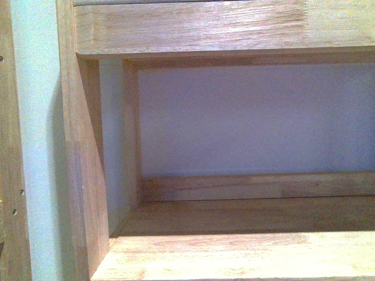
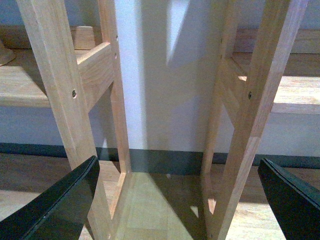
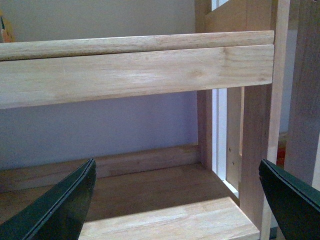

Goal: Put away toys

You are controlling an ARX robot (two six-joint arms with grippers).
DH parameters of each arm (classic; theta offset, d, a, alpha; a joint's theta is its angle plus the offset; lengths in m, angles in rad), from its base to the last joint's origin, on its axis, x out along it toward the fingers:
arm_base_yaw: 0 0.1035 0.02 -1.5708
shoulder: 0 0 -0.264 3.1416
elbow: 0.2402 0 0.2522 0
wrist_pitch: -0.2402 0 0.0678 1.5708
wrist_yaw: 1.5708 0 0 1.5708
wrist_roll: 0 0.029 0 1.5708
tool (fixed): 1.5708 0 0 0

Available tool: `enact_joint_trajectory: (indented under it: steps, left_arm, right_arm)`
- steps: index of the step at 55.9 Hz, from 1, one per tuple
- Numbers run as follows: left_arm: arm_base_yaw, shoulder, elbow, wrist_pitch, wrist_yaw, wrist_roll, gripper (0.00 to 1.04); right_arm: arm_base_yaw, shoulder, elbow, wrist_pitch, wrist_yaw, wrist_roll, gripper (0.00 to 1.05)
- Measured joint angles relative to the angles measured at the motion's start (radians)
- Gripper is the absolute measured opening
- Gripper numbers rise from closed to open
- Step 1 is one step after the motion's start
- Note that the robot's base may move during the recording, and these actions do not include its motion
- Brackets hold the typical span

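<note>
The left gripper (image 2: pixel 175 200) is spread wide, holding nothing, facing two wooden shelf posts (image 2: pixel 65 100) and the wall. The right gripper (image 3: pixel 175 200) is likewise spread and bare before a wooden shelf (image 3: pixel 160 190). No toy shows in any view.

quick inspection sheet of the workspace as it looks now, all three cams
surface: bare wooden shelf board, nothing resting on it in the front view
job's things: no toy seen in any view
clutter: part of an orange-yellow item on the upper shelf and something red behind the posts in the right wrist view, a beige item at the left edge of the left wrist view
grippers: left gripper with jaws wide apart, empty, facing the shelf legs; right gripper with jaws wide apart, empty, facing a lower shelf
cables: nothing seen
surroundings: pale wall behind the shelving, dark baseboard, wood floor
</note>
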Motion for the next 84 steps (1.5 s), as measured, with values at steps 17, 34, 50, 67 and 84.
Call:
enact_joint_trajectory:
  steps: [17,34,50,67,84]
  left_arm:
    - [0.0,0.0,0.0,0.0,0.0,0.0,0.98]
    - [0.0,0.0,0.0,0.0,0.0,0.0,0.98]
    - [0.0,0.0,0.0,0.0,0.0,0.0,0.98]
    - [0.0,0.0,0.0,0.0,0.0,0.0,0.98]
    - [0.0,0.0,0.0,0.0,0.0,0.0,0.98]
  right_arm:
    - [0.001,-0.046,-0.01,-0.333,-0.269,-0.002,0.69]
    - [0.0,-0.148,-0.192,-0.269,-0.265,-0.002,0.23]
    - [0.0,-0.218,-0.307,-0.228,-0.265,-0.003,0.04]
    - [0.0,-0.263,-0.373,-0.208,-0.266,-0.003,0.04]
    - [0.0,-0.301,-0.42,-0.197,-0.265,-0.003,0.04]
